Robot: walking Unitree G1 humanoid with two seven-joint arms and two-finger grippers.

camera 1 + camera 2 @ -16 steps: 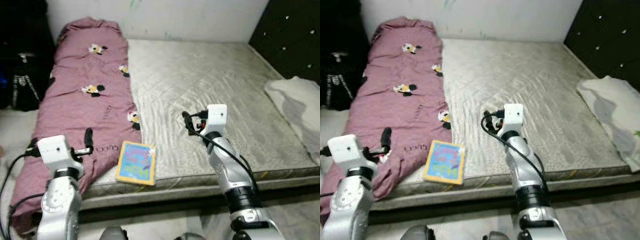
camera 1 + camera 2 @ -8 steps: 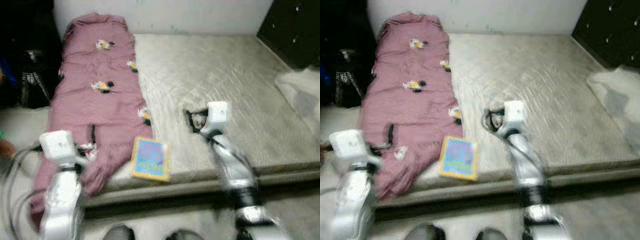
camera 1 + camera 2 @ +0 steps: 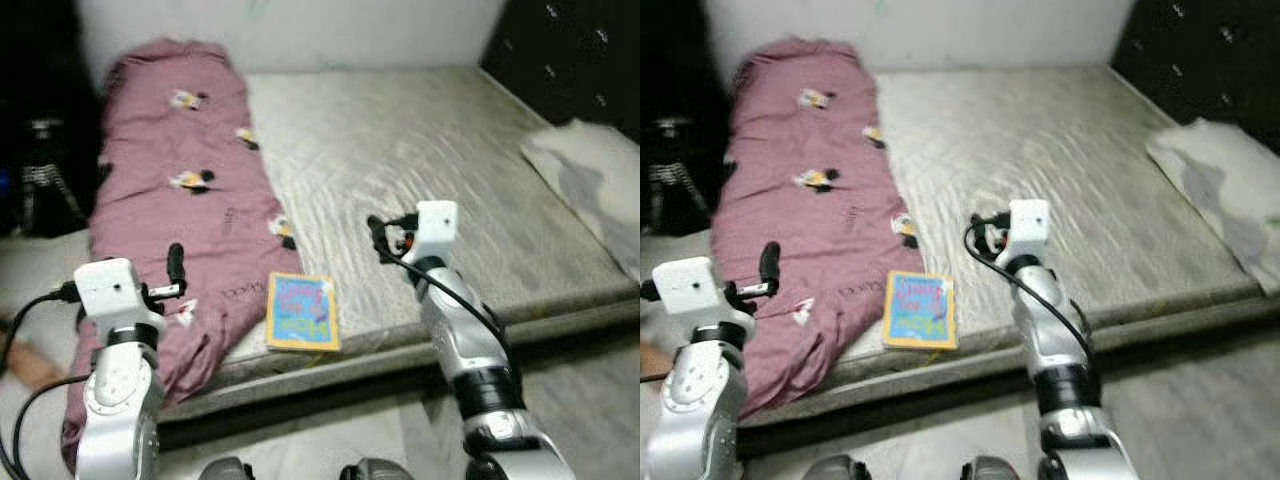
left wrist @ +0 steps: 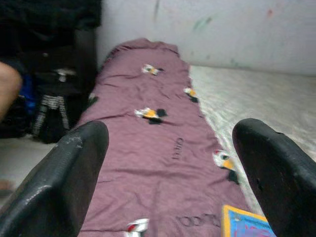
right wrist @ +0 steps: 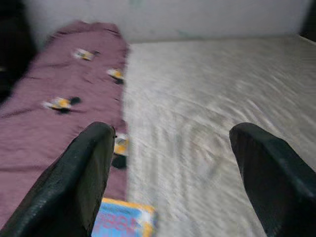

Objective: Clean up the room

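A mauve blanket (image 3: 180, 190) with small cartoon prints lies crumpled along the left side of the grey quilted mattress (image 3: 430, 150) and hangs over its front edge. A colourful book (image 3: 300, 312) with a yellow border rests flat at the mattress's front edge, beside the blanket. My left gripper (image 3: 175, 268) is held over the blanket's lower end, left of the book, open and holding nothing, its fingers (image 4: 74, 163) wide apart. My right gripper (image 3: 380, 238) hovers over the mattress, right of and beyond the book, also open and holding nothing.
A white cloth (image 3: 590, 175) lies on the mattress's right side below a dark studded panel (image 3: 580, 50). A dark bag (image 3: 40, 185) stands on the floor at the left. Part of a person's limb (image 3: 30, 365) shows at the lower left. Pale floor runs along the bed's front.
The whole picture swayed and blurred as the camera moved, then steadied. Both arms have shifted a little, and the book and blanket lie where they were.
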